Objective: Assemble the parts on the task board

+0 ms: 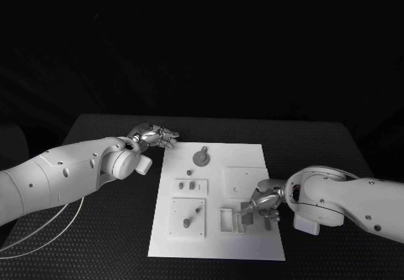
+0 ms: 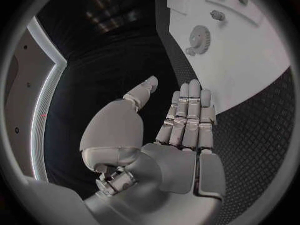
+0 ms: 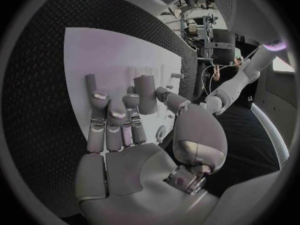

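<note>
Several small grey parts sit on the white task board [image 1: 217, 245], in the middle of the black worktop [image 1: 320, 140]. Nearest to any hand: an upright grey part [image 3: 145, 92], standing with its long axis vertical at the board's 4 o'clock edge. Lies at about 8 o'clock from the right hand [image 1: 263, 204] in the head view, just beside the fingertips [image 3: 131, 101]. Appears flanked by thumb on one side and fingers on the other in the right wrist view. Most likely actually pinched, not merely bracketed. Likely calls for carrying and then release, judging by that layout.

Further out, a gear [image 1: 200, 156] lies flat near the board's 12 o'clock end, at about 4 o'clock from the left hand [image 1: 154, 137]. Hovers off the board's 10 o'clock corner, fingers straight and together, thumb apart, holding nothing. Well apart from the upright part, so the right hand is the nearer by far.

Hard to make out: the shapes of the small pegs and slotted plates on the board's 9 o'clock half.
</note>
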Controlling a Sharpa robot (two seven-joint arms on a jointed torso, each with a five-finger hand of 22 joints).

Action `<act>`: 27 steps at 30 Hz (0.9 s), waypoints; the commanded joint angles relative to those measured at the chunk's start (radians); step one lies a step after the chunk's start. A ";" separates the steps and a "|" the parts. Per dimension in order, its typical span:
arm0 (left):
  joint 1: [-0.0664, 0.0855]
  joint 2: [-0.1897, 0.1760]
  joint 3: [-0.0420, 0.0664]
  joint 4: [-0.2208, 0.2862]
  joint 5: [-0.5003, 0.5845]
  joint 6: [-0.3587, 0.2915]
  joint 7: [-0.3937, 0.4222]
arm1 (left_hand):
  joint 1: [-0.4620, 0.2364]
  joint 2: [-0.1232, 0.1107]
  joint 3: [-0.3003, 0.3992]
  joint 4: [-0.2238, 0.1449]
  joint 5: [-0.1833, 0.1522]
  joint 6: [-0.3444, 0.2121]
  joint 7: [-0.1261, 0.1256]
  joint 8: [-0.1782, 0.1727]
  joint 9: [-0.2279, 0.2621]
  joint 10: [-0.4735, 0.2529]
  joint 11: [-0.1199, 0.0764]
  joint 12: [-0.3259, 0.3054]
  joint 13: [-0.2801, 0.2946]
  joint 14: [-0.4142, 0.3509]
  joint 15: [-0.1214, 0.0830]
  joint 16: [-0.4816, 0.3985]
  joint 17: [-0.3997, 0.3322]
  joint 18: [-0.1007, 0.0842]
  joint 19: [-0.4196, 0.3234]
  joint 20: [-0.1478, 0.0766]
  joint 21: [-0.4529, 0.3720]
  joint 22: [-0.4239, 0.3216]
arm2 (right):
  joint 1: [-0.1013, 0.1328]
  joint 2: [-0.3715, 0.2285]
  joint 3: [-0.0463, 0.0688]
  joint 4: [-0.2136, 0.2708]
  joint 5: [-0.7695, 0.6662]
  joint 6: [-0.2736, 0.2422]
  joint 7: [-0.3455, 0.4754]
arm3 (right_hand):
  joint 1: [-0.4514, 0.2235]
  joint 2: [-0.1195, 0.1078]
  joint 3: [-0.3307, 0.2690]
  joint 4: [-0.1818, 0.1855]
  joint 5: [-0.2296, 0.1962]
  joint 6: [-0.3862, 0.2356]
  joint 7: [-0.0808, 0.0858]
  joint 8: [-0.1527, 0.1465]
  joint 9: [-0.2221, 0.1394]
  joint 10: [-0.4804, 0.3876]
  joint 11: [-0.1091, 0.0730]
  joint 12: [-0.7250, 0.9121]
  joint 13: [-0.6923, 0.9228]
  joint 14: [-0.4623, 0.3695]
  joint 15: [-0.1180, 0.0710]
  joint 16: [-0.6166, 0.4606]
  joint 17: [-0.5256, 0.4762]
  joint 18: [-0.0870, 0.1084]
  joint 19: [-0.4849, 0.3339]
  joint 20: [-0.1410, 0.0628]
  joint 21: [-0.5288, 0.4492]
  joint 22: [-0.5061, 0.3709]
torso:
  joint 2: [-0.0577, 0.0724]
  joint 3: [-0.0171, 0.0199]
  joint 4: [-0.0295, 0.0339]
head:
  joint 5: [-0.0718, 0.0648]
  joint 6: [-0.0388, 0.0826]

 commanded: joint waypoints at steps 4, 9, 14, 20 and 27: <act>0.000 0.003 0.000 0.004 0.004 0.018 0.003 | -0.004 -0.002 0.002 0.004 -0.004 -0.008 0.000 0.004 -0.002 -0.007 0.000 0.006 -0.001 0.005 -0.002 -0.007 0.002 0.011 0.008 0.000 -0.007 0.002 | 0.000 0.044 -0.009 -0.018 0.031 0.023 -0.010 | -0.010 0.001 -0.001 0.000 0.000 0.006 0.004 -0.005 -0.003 0.004 0.000 -0.006 0.002 0.005 0.000 -0.008 0.003 0.031 -0.001 0.008 0.003 0.010 | 0.000 0.0007 -0.0004 | 0.003 -0.001; 0.000 0.003 0.000 0.005 0.004 0.021 0.002 | -0.004 -0.003 0.003 0.004 -0.004 -0.008 0.000 0.004 -0.002 -0.007 0.000 0.006 -0.001 0.005 -0.002 -0.007 0.003 0.011 0.008 0.000 -0.007 0.002 | -0.001 0.070 -0.031 -0.028 0.033 0.014 -0.008 | -0.022 -0.002 -0.002 -0.001 -0.026 0.008 0.003 -0.006 -0.004 0.004 0.000 -0.006 0.004 0.006 0.000 -0.012 0.008 0.031 -0.002 0.008 0.003 0.010 | 0.001 0.0014 0.0010 | 0.003 0.000; 0.000 0.002 0.000 0.005 0.004 0.021 0.002 | -0.004 -0.003 0.003 0.004 -0.004 -0.008 0.000 0.004 -0.002 -0.007 0.000 0.006 -0.001 0.005 -0.002 -0.008 0.003 0.011 0.008 0.000 -0.007 0.002 | -0.002 0.089 -0.039 -0.038 0.021 0.020 -0.007 | -0.031 -0.004 0.000 0.001 -0.049 0.010 0.003 -0.008 -0.004 0.004 -0.001 -0.007 0.005 0.008 0.000 -0.016 0.013 0.031 -0.001 0.007 0.004 0.010 | 0.001 0.0009 0.0007 | 0.006 -0.002; 0.000 0.001 0.000 0.005 0.004 0.022 0.002 | -0.004 -0.002 0.003 0.005 -0.004 -0.008 0.000 0.004 -0.002 -0.008 0.000 0.006 -0.002 0.005 -0.002 -0.008 0.004 0.011 0.008 0.000 -0.007 0.003 | -0.003 0.100 -0.041 -0.040 0.021 0.025 -0.005 | -0.036 -0.006 0.000 0.003 -0.061 0.011 0.003 -0.008 -0.004 0.004 -0.001 -0.008 0.006 0.009 0.000 -0.018 0.015 0.031 -0.001 0.007 0.004 0.010 | 0.001 0.0007 0.0008 | 0.007 -0.004; 0.000 0.000 0.000 0.006 0.004 0.022 0.001 | -0.004 -0.002 0.003 0.005 -0.004 -0.008 0.000 0.004 -0.002 -0.008 0.000 0.006 -0.002 0.005 -0.001 -0.009 0.005 0.011 0.008 0.000 -0.007 0.003 | -0.007 0.107 -0.041 -0.044 0.006 0.010 0.000 | -0.041 -0.009 0.000 0.006 -0.067 0.011 0.003 -0.009 -0.004 0.004 -0.001 -0.008 0.007 0.009 0.000 -0.019 0.018 0.031 -0.002 0.007 0.004 0.010 | 0.001 0.0010 0.0002 | 0.009 -0.004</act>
